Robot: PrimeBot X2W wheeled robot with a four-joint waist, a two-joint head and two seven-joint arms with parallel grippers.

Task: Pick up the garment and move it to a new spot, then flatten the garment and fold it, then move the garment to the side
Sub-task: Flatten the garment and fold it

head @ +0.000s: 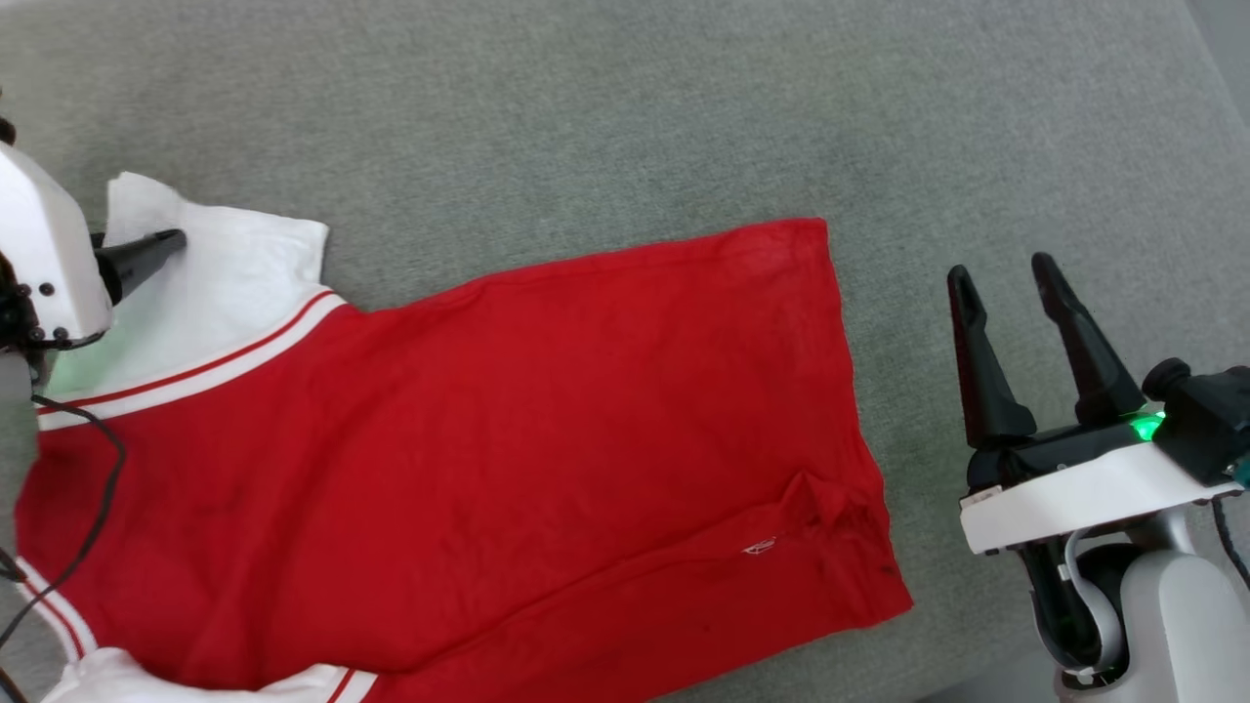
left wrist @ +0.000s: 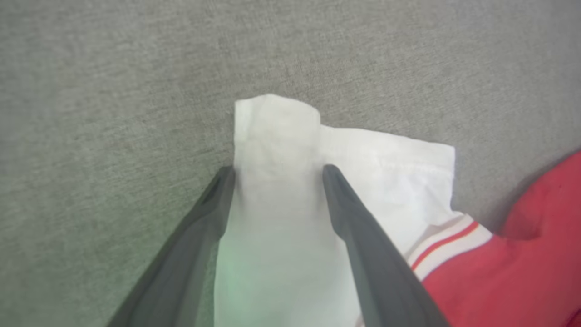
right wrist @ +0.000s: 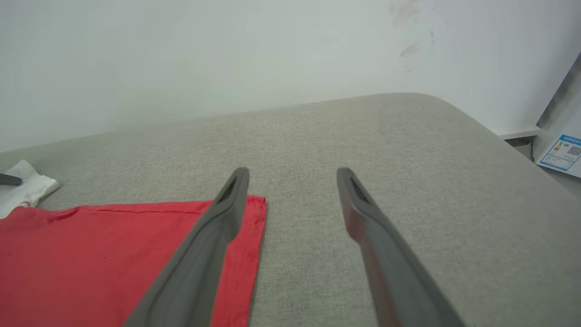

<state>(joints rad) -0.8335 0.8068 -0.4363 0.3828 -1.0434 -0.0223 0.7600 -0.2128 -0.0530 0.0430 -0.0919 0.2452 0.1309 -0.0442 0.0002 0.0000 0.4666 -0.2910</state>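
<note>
The garment (head: 488, 410) lies spread on the grey surface, red body across the middle and white sleeves with red stripes at the left. My left gripper (left wrist: 278, 169) is open over the far white sleeve (left wrist: 386, 163), one finger on each side of a folded strip of it. In the head view one left finger (head: 146, 252) rests on that sleeve. My right gripper (head: 1001, 267) stands open and empty to the right of the garment's hem. In the right wrist view the right gripper (right wrist: 294, 170) hovers above the surface, its left finger over the hem corner of the garment (right wrist: 113, 245).
The grey padded surface (head: 625, 107) stretches bare beyond the shirt and rounds off at its right edge (right wrist: 508, 150). A pale wall (right wrist: 227, 54) rises behind it. A white box with a blue label (right wrist: 560, 154) stands past the right edge. A black cable (head: 103, 469) hangs over the shirt's left side.
</note>
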